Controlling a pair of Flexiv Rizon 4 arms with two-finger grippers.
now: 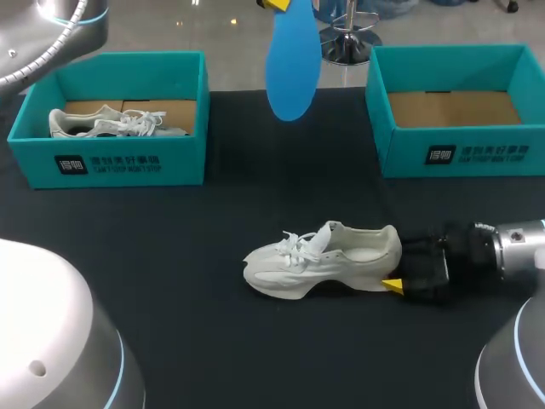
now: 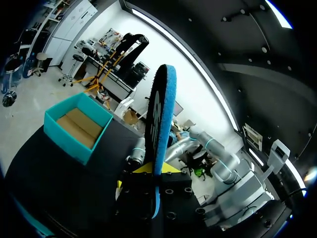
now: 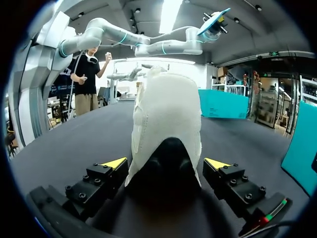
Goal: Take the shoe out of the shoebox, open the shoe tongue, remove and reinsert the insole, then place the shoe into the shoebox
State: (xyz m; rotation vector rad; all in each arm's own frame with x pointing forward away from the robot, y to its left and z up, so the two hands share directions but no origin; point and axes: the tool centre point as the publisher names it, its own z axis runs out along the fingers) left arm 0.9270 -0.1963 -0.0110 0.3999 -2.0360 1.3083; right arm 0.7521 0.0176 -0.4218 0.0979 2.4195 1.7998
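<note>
A white shoe (image 1: pixel 328 260) stands upright on the black worktop (image 1: pixel 170 341), its toe pointing toward my left side. My right pincer (image 3: pixel 166 163) sits at the shoe's heel, low on the worktop; it is open and does not pinch the heel. My left pincer (image 2: pixel 154 181) is raised above the far side of the worktop, pinching a blue insole (image 1: pixel 292 64) that hangs from it. The left shoebox (image 1: pixel 119 162) holds a second white shoe (image 1: pixel 106 123). The right shoebox (image 1: pixel 460 153) stands well apart.

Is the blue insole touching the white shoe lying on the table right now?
Apart. The head view shows the insole hanging in the air, with bare table between it and the shoe.
</note>
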